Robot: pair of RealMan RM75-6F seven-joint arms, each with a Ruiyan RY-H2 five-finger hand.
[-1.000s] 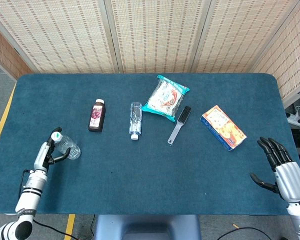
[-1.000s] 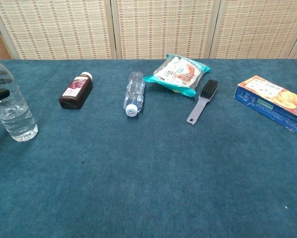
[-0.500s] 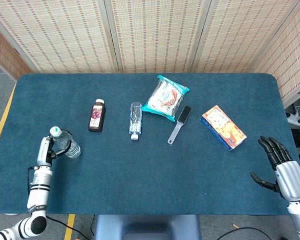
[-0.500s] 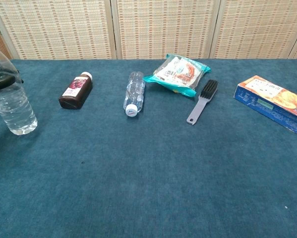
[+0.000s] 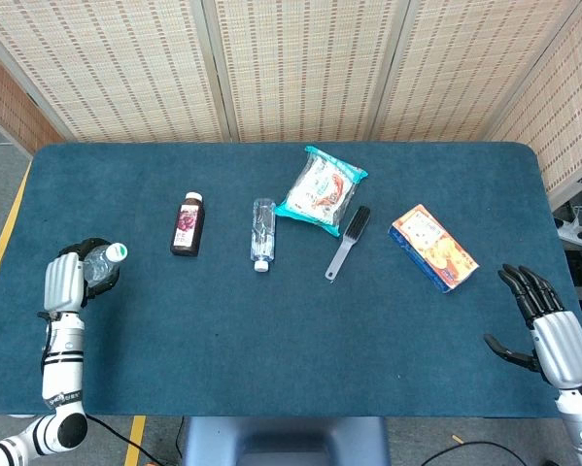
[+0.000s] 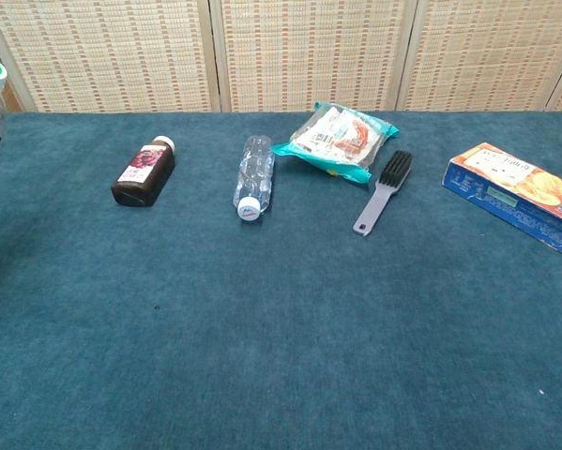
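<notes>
A dark teal cloth-covered table [image 5: 271,340] fills both views, backed by woven beige folding screens [image 5: 300,68]. On the right half lies a flat orange-and-blue cardboard box [image 5: 433,248], well apart from the right hand [image 5: 551,330], which hangs off the table's right edge with its fingers spread and nothing in them. Near the far middle rests a crinkled teal-edged snack bag [image 5: 320,189], and just beside it a grey-handled brush with black bristles [image 5: 348,241] lies at a slant. Left of the bag a clear plastic water bottle with a white cap [image 5: 262,232] lies on its side, cap toward the robot, and further left a dark brown juice bottle with a purple label [image 5: 188,224] also lies flat. At the table's left edge the left hand [image 5: 67,283] is wrapped around a small clear water bottle with a green-and-white cap [image 5: 104,262] — lifted off the cloth and tilted, cap pointing right. In the chest view only the bottle's cap and shoulder show at the left border.
</notes>
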